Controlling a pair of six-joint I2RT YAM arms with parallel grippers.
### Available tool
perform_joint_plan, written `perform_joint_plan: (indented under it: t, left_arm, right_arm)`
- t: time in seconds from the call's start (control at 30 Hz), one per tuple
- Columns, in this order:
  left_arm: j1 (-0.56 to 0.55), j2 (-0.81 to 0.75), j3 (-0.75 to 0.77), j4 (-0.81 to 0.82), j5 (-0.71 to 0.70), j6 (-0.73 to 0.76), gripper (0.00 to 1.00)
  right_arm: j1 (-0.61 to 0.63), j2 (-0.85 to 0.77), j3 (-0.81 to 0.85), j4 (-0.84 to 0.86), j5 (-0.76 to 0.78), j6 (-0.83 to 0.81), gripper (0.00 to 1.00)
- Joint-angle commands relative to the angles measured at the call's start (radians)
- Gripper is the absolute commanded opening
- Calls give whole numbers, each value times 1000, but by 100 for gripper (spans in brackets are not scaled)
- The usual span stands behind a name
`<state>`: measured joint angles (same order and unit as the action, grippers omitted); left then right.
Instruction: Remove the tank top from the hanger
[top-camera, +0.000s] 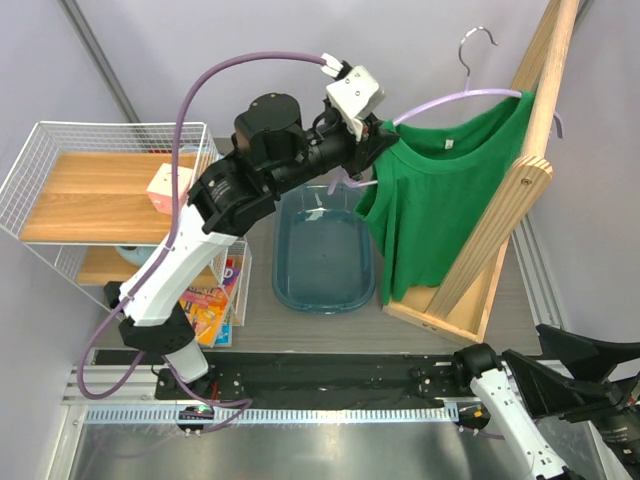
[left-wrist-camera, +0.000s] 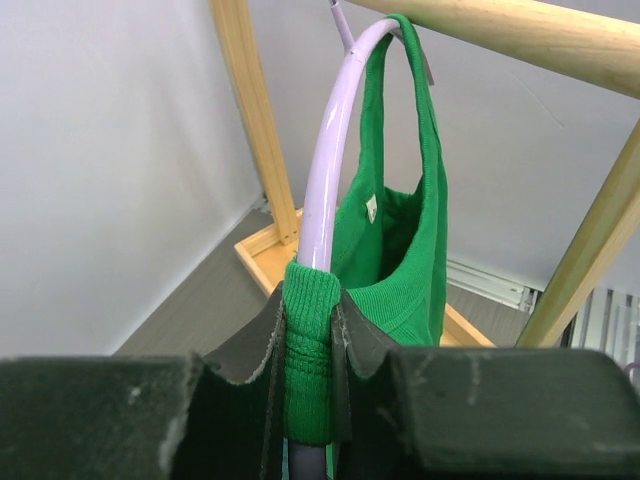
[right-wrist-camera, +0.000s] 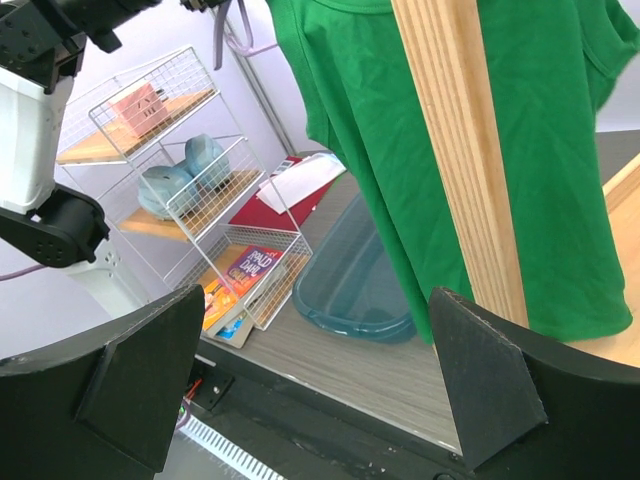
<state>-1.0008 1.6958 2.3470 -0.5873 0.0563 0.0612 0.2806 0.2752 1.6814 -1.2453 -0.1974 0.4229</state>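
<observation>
The bright green tank top (top-camera: 440, 195) hangs on the lilac hanger (top-camera: 450, 100), whose silver hook (top-camera: 478, 45) is off the wooden rack's rail. My left gripper (top-camera: 385, 135) is raised and shut on the top's left shoulder strap, pinching it against the hanger arm. In the left wrist view the strap (left-wrist-camera: 308, 360) is bunched between the fingers (left-wrist-camera: 262, 340) around the lilac arm (left-wrist-camera: 328, 170); the white neck tag (left-wrist-camera: 371, 208) shows inside the neckline. My right gripper (right-wrist-camera: 320, 390) is open and empty, low at the near right, facing the top (right-wrist-camera: 380, 130).
A wooden A-frame rack (top-camera: 505, 210) stands at the right with a wooden base (top-camera: 445, 315). A blue-tinted plastic tub (top-camera: 323, 255) lies below the top. A white wire shelf (top-camera: 90, 190) with a pink box and books stands at the left.
</observation>
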Motion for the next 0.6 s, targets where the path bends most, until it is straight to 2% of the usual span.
perform_joint_plan:
  t: [0.0, 0.4, 0.57]
  left_arm:
    - [2, -100, -3, 130, -91, 6, 0]
    - [4, -212, -15, 70, -203, 57, 0]
    - [4, -292, -57, 29, -263, 55, 0]
  right_arm:
    - [5, 55, 6, 9, -45, -19, 100]
    - [6, 99, 20, 27, -91, -44, 100]
    - [5, 133, -6, 90, -160, -36, 100]
